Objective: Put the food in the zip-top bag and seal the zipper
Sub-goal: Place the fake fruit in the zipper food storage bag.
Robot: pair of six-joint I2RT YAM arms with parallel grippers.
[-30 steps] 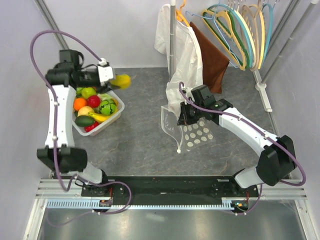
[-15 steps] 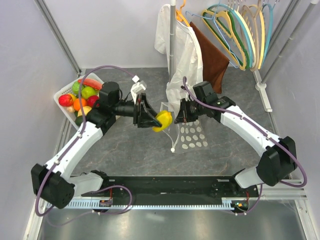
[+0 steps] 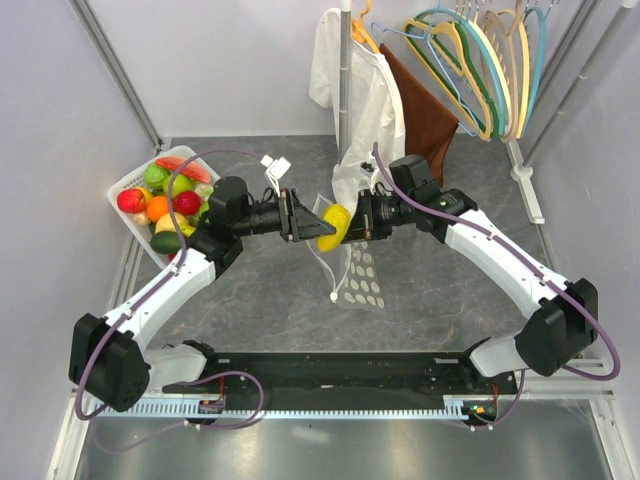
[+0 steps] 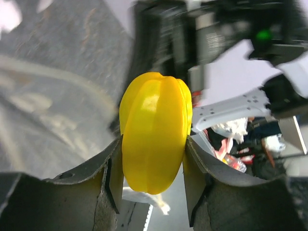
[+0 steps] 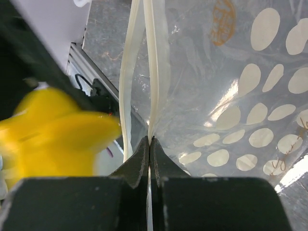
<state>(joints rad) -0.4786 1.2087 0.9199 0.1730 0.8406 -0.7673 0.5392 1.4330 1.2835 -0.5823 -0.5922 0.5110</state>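
My left gripper (image 3: 318, 225) is shut on a yellow ridged toy fruit (image 3: 334, 226), which fills the left wrist view (image 4: 155, 137) between both pads. It is held in the air at the mouth of the clear polka-dot zip-top bag (image 3: 360, 280). My right gripper (image 3: 358, 222) is shut on one edge of the bag's mouth and holds the bag hanging above the table. In the right wrist view the jaws pinch the white zipper track (image 5: 158, 72), the other track (image 5: 129, 72) gapes to the left, and the yellow fruit (image 5: 53, 132) is beside it. A white slider tab (image 3: 332, 296) dangles below.
A white lattice basket (image 3: 128, 180) at the far left holds several more toy fruits and vegetables. A white garment (image 3: 355, 95), a brown cloth (image 3: 425, 115) and coloured hangers (image 3: 480, 60) hang on a rack right behind the bag.
My left gripper carried the yellow fruit from above the basket across to the bag's mouth. My right gripper raised the bag and shifted it slightly left.
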